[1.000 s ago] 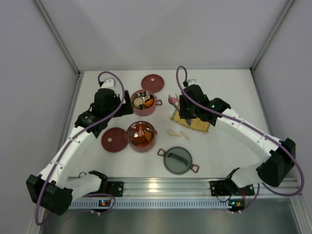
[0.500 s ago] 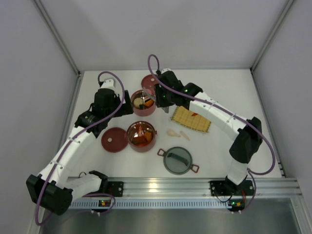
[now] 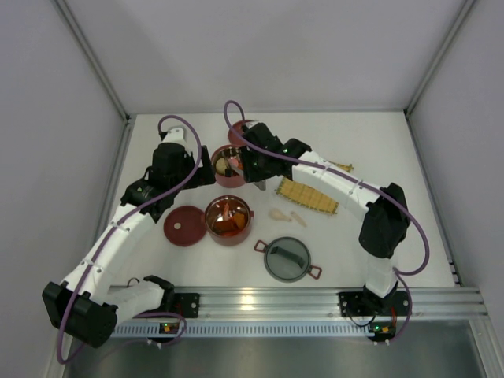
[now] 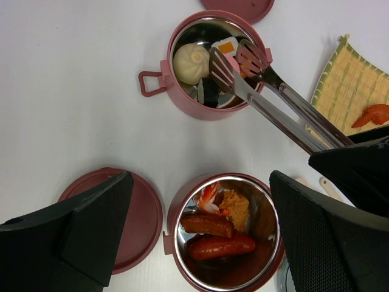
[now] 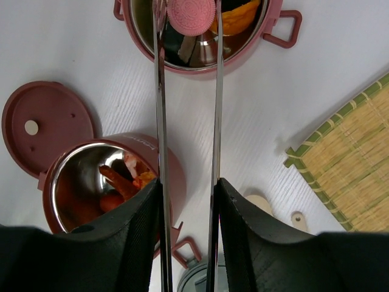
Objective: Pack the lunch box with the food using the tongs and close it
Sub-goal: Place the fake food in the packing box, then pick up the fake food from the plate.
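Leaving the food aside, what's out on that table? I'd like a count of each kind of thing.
Bowls: 2
Flat red lids: 2
Grey lid: 1
Tongs: 1
Mat: 1
Cream spoon pieces: 2
Total: 9

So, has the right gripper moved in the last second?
Yes. The right gripper swung left, from above the mat to the far bowl, holding the tongs over it.

Tiny lettering (image 5: 141, 142) on the nearer bowl's (image 5: 174, 173) red wall is unreadable.
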`<state>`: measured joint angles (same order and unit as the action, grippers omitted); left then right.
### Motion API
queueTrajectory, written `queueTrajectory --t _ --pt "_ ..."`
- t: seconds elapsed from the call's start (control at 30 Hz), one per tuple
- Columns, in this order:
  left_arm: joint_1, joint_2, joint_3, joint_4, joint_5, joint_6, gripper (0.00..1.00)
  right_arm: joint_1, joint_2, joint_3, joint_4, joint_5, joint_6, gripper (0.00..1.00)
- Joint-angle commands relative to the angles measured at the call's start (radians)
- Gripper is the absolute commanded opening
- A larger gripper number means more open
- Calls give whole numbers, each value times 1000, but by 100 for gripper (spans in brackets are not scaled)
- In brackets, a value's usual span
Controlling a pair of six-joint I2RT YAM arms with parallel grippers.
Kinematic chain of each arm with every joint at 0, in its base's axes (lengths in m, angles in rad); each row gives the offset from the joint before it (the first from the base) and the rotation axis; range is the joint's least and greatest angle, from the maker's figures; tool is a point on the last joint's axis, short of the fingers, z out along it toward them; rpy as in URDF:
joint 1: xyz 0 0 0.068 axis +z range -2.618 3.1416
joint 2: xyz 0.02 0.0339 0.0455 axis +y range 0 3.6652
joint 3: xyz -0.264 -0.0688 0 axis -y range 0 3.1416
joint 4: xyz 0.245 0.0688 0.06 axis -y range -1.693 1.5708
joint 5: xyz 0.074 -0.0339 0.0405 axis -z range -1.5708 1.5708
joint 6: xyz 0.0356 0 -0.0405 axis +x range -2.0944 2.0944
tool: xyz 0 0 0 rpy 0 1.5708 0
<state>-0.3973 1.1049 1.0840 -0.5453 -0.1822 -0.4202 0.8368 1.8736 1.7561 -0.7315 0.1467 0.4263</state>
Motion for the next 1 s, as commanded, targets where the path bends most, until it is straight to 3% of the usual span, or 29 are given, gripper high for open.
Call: queueTrajectory --t 0.0,0.27,0.5,0.97 --pt "-2 6 -3 19 -16 4 99 16 -8 60 30 -6 -14 42" --pt "-2 4 -4 19 -17 6 99 16 -22 69 18 7 -17 45" --pt "-2 0 -6 16 -19 4 99 -7 -151 14 -14 117 -20 45" --pt "-2 -10 -3 24 7 1 99 -246 -660 -530 -74 217 55 46"
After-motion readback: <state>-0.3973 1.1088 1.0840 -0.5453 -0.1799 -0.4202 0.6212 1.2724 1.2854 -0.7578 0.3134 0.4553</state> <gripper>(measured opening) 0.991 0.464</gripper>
